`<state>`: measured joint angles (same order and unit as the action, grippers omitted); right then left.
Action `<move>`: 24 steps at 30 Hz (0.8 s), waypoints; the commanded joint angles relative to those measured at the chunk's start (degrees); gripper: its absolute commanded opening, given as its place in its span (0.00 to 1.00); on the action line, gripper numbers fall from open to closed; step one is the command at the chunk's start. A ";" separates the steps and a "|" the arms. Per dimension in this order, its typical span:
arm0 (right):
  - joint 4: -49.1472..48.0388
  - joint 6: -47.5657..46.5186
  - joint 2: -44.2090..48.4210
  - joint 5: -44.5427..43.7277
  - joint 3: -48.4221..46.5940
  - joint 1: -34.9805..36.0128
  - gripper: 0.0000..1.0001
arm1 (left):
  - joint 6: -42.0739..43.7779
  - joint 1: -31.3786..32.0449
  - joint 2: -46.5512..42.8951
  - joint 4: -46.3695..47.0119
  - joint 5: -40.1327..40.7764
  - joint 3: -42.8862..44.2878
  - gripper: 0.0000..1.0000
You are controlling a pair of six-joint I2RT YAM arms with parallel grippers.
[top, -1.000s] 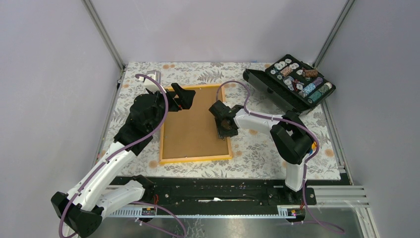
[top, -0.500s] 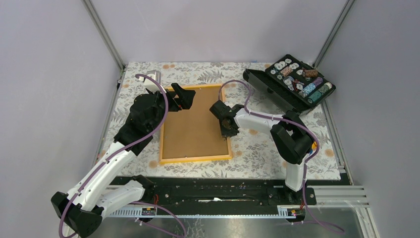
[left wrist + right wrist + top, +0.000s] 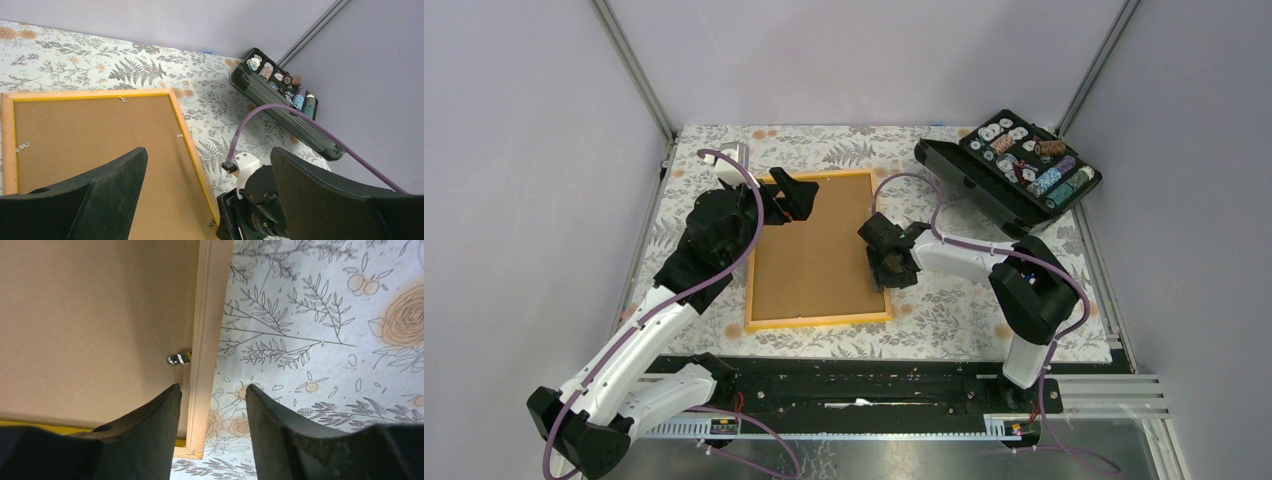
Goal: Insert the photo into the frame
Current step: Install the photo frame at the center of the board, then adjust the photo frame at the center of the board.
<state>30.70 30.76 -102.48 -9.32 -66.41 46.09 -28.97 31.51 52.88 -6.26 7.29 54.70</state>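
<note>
Photo (image 3: 819,250) lies brown side up inside frame (image 3: 819,321), flat on table (image 3: 944,310). Right gripper (image 3: 211,390) is spread, empty, straddling the frame edge beside clip (image 3: 179,359). Left gripper (image 3: 207,152) is spread, empty. Probably only fastening remains.

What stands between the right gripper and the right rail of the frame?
Nothing visible does. The right gripper hangs open directly over the right rail of the frame, beside a small metal clip.

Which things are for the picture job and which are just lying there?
For the job: frame, photo with its brown back up, left gripper, right gripper.
Lying about: black case of small round parts, flowery cloth.
</note>
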 commanded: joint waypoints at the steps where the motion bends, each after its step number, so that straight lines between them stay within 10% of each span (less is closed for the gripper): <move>1: -2.33 -0.41 1.39 1.42 2.31 0.76 0.54 | 0.23 -0.23 -0.64 3.19 0.00 -0.23 0.98; 12: -3.31 -13.01 -1.91 -8.66 -0.62 0.43 0.02 | 0.24 -0.27 -0.76 3.19 -0.09 -0.19 0.98; 24: -11.38 -34.45 -10.94 -17.61 -13.56 -4.06 0.14 | 0.51 -0.32 -0.77 3.21 0.44 -0.21 0.98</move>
<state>19.77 5.37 -109.58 -17.34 -71.55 44.03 -28.97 31.51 52.88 -6.26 7.31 54.70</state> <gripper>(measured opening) 0.121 0.981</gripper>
